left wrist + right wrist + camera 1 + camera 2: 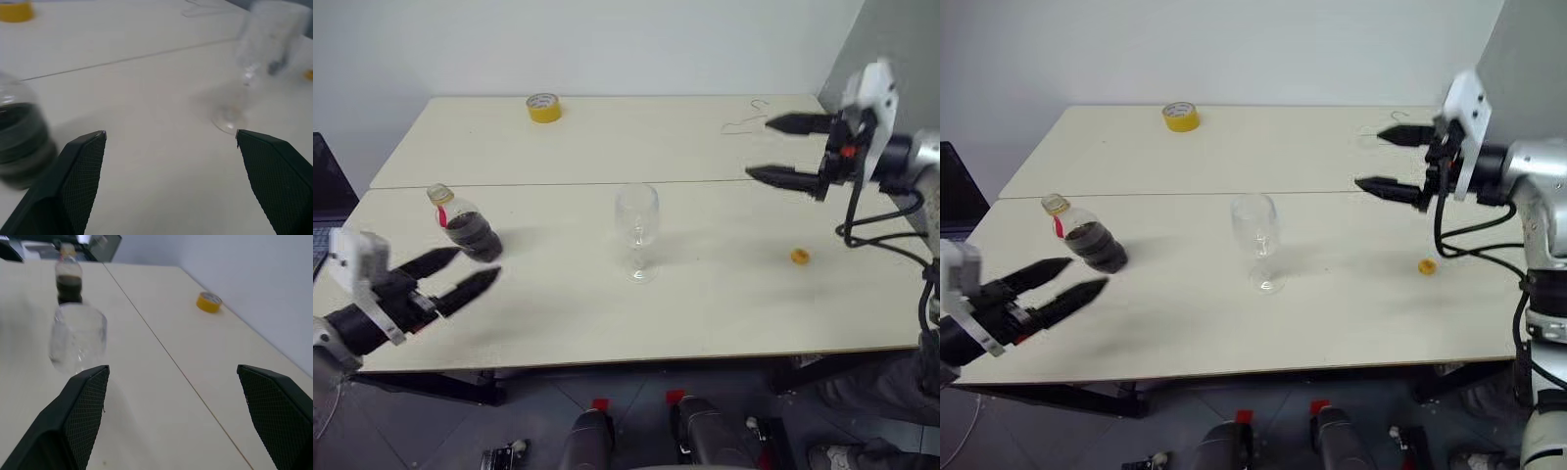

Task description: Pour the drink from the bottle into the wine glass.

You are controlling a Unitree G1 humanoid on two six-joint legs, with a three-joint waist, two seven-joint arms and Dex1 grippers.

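A: Cap [800, 257] off, lying on the tabletop [724, 304] below the right claw [786, 149]. Nothing poured yet: glass [637, 232] empty, drink [474, 237] in the bottle [465, 224].

B: Claws?

A: Both spread wide, holding nothing. Left claw [452, 274] just short of the bottle, not touching. Right claw raised off the tabletop, well apart from the glass.

B: Left to do?

A: Nearly all, by the look of it: grip bottle, carry to glass, tilt, pour.

I can't read any text from here; the bottle's [465, 223] red neck label is too small to make out.
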